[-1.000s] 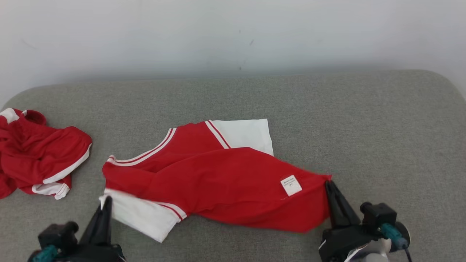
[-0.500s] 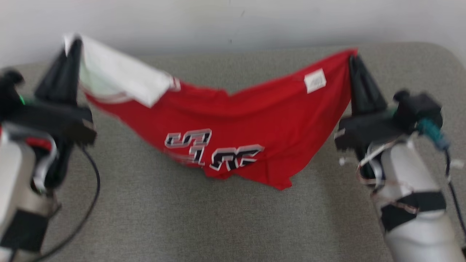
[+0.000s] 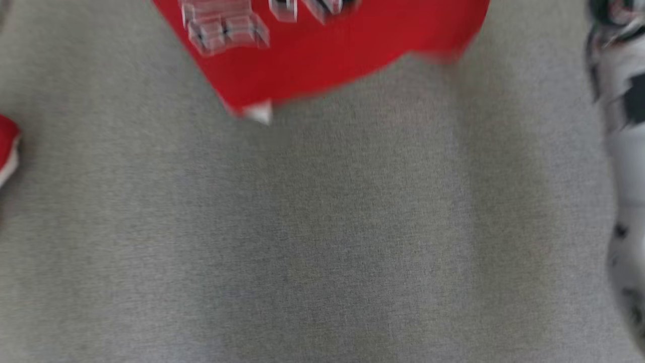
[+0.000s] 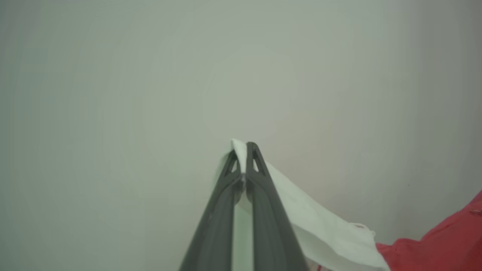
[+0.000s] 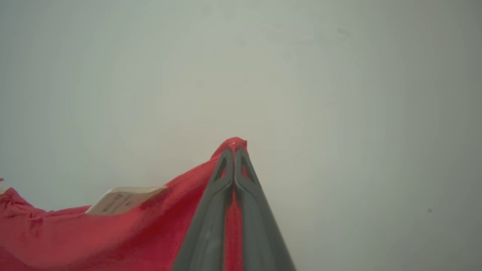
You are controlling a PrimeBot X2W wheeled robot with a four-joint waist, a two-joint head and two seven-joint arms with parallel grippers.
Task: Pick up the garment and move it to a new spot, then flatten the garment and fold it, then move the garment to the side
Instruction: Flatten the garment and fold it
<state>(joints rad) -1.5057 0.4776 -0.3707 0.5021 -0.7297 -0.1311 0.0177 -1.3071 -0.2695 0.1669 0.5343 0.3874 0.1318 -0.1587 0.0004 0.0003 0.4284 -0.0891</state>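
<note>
the head camera has tipped down since the last frame, and the garment (image 3: 327, 50), blurred, now hangs at the top edge above the grey cushion (image 3: 322, 242). a second red garment (image 3: 7, 146) lies at the left edge. left wrist: the left gripper (image 4: 243, 150) is clamped tight on the garment's white sleeve (image 4: 320, 226), raised before the wall (image 4: 113, 94). right wrist: the right gripper (image 5: 234, 148) is pinched tight on a red corner, the label (image 5: 122, 197) near it.
</note>
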